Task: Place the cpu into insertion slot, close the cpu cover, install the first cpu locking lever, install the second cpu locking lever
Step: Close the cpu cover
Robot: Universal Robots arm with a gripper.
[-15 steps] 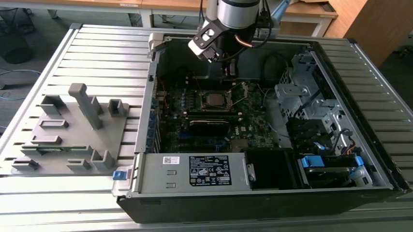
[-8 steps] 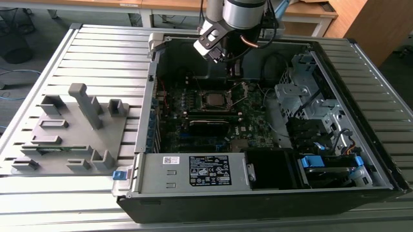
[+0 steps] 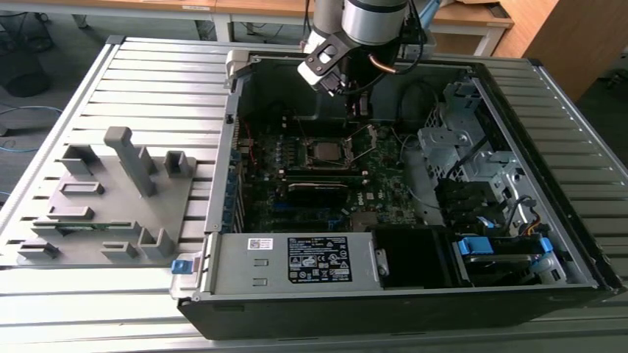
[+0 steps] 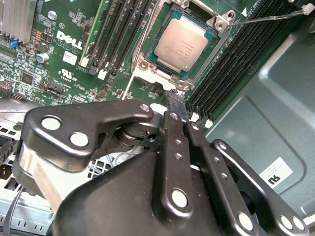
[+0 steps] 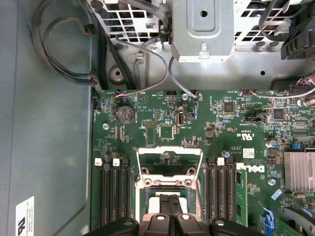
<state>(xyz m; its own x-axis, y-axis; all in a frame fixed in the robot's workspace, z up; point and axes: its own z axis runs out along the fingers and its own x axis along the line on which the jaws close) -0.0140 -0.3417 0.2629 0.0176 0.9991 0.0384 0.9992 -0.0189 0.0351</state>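
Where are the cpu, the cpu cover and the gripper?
cpu [image 4: 183, 42]: second wrist view, middle of its metal top.
cpu cover [image 5: 170, 150]: first wrist view, the frame bar farthest from the gripper.
gripper [image 4: 176, 101]: second wrist view, midway between its fingertips.

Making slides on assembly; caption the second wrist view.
The cpu sits in the insertion slot, silvery top exposed, while the shut hand hovers beside it.

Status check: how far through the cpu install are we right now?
Done: the cpu sits in the insertion slot. In hand: nothing, the claw is shut just beside it. Left: the cpu cover stands open and a locking lever sticks out unlatched, so closing the cover and both levers are not yet done.
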